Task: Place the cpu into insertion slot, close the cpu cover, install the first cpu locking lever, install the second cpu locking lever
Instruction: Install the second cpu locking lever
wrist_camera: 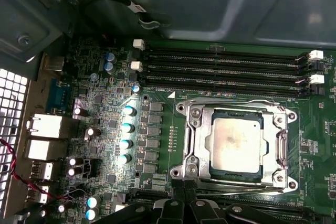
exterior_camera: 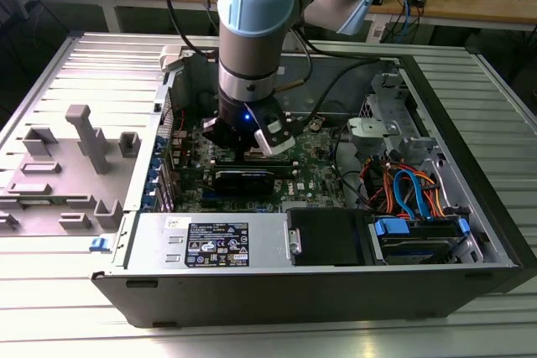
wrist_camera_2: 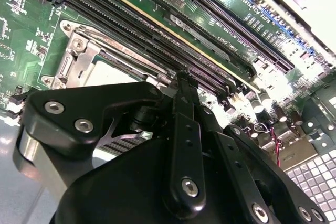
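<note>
Dull silver-grey square cpu (wrist_camera: pixel 234 144) already sits flat in the square silver-rimmed insertion slot (wrist_camera: pixel 192 141) on the green motherboard (wrist_camera: pixel 157 129). The thin silver cpu cover (wrist_camera: pixel 233 109), a frame with a big window, lies down over it, chip top showing through the window. A thin wire lever (wrist_camera: pixel 231 186) runs along the socket edge nearest the claw; its long axis is parallel to the long black memory slots (wrist_camera: pixel 226 69) on the far side. Can't tell if either lever is latched.

The black gripper (wrist_camera_2: pixel 181 85) hangs low inside the open grey computer case (exterior_camera: pixel 470 199), its tip just beside the socket's near edge, socket lying straight ahead of the fingers. In the second wrist view the fingers look pressed together into one narrow tip, clenched, holding nothing.
</note>
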`<action>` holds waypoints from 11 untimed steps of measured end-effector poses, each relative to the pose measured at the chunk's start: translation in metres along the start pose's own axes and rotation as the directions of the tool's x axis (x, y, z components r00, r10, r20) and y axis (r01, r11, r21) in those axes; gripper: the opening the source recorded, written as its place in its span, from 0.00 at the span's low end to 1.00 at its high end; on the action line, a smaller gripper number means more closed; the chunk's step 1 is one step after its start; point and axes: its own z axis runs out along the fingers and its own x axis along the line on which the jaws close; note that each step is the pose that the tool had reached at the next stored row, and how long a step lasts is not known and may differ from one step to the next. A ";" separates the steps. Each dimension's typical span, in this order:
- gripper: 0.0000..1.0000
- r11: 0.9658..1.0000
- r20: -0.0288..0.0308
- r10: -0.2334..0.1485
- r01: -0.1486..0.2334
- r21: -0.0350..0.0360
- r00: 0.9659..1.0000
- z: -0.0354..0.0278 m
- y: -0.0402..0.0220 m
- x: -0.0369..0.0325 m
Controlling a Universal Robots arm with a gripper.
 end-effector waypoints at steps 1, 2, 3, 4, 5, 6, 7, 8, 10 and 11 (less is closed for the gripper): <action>0.11 1.000 0.000 0.000 0.000 -0.002 1.000 0.0000 -0.0002 0.0002; 0.11 1.000 0.000 0.000 0.000 -0.002 1.000 0.0001 -0.0001 0.0004; 0.11 1.000 0.000 0.000 0.000 -0.003 1.000 0.0001 -0.0001 0.0007; 0.11 1.000 0.000 0.000 0.000 -0.005 1.000 0.0001 -0.0002 0.0009; 0.11 1.000 0.001 -0.001 0.001 -0.012 1.000 0.0004 -0.0005 0.0013; 0.11 1.000 0.001 -0.001 0.001 -0.017 1.000 0.0005 -0.0007 0.0014; 0.11 1.000 0.002 -0.001 0.001 -0.022 1.000 0.0007 -0.0010 0.0014; 0.11 1.000 0.002 -0.001 0.001 -0.025 1.000 0.0010 -0.0016 0.0014; 0.11 1.000 0.003 -0.002 0.002 -0.029 1.000 0.0019 -0.0030 0.0017; 0.11 1.000 0.003 -0.002 0.002 -0.030 1.000 0.0025 -0.0034 0.0019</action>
